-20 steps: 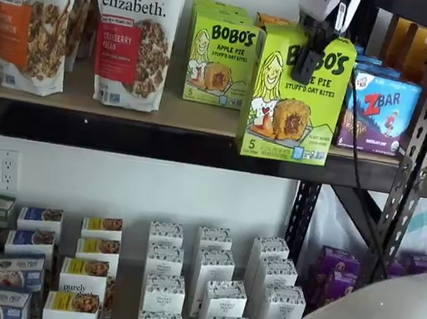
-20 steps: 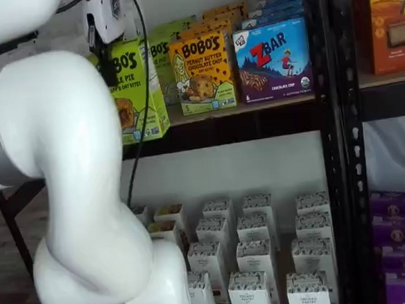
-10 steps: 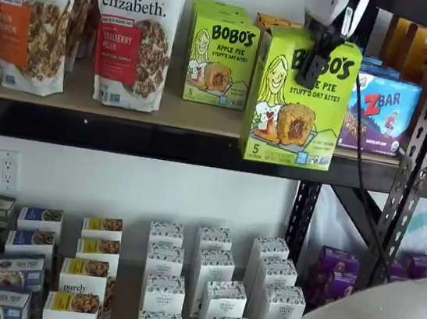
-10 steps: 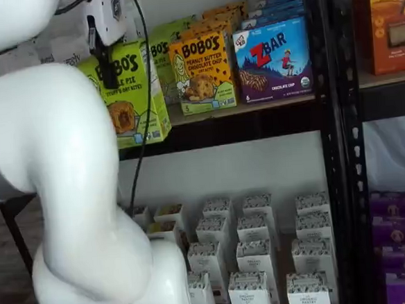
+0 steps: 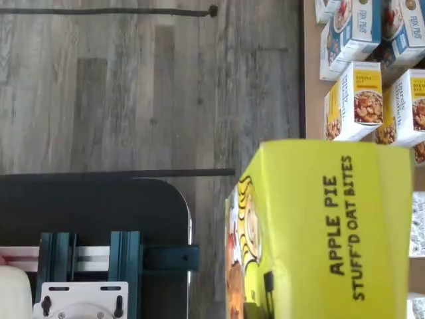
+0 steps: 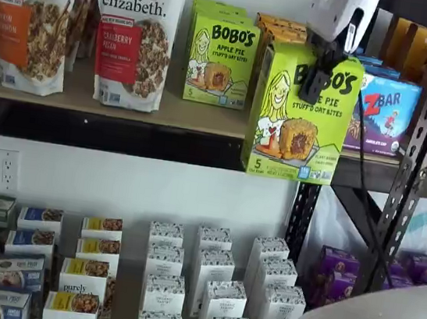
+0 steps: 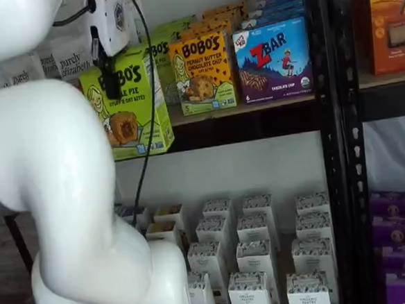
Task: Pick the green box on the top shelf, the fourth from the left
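One green box (image 6: 302, 112) clamped in the claw (image 6: 315, 78), black fingers closed on its upper part under the white claw body; same grip seen in both shelf views. Box hanging in front of the top shelf (image 6: 126, 109), base overlapping the black front beam, slightly tilted, clear of the board. Carton: lime-green card, upright, flat-faced, sharp-edged. Front printed "BOBO'S", "APPLE PIE STUFF'D OAT BITES", cartoon blonde girl at the left side, golden filled pastry with dark centre on a blue-checked patch, a "5" at the lower corner. Wrist view: one plain lime panel of the box (image 5: 325, 226) with dark "APPLE PIE STUFF'D OAT BITES" lettering, grey wood-grain floor (image 5: 133, 86) beyond it.

Behind, on the shelf: second Bobo's carton (image 6: 220, 60) of the same green, upright; two matte white granola bags (image 6: 134, 31), soft and bulging, marked "purely elizabeth."; blue ZBar box (image 6: 380, 111) just beside the held box. In a shelf view, orange Bobo's box (image 7: 204, 72) between the green box (image 7: 128, 105) and the ZBar box. Shelf board light tan, beam and perforated uprights (image 6: 424, 148) black metal. Lower level: rows of small white cartons (image 6: 211, 293). Black cable (image 7: 143, 93) hanging past the box; glossy white arm (image 7: 67, 203) filling the foreground.
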### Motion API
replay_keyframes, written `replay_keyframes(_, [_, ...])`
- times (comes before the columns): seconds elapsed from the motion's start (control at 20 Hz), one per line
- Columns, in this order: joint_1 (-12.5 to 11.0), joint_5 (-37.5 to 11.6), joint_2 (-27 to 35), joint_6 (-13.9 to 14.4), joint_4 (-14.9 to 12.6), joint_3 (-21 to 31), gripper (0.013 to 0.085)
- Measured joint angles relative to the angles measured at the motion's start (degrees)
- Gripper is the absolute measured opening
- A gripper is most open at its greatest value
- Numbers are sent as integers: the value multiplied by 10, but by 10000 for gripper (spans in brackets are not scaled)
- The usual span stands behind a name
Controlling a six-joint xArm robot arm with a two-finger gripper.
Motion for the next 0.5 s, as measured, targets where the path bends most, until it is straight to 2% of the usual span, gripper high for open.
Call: replay_keyframes(0.5, [0,-10,-19,-7,-13,30,290])
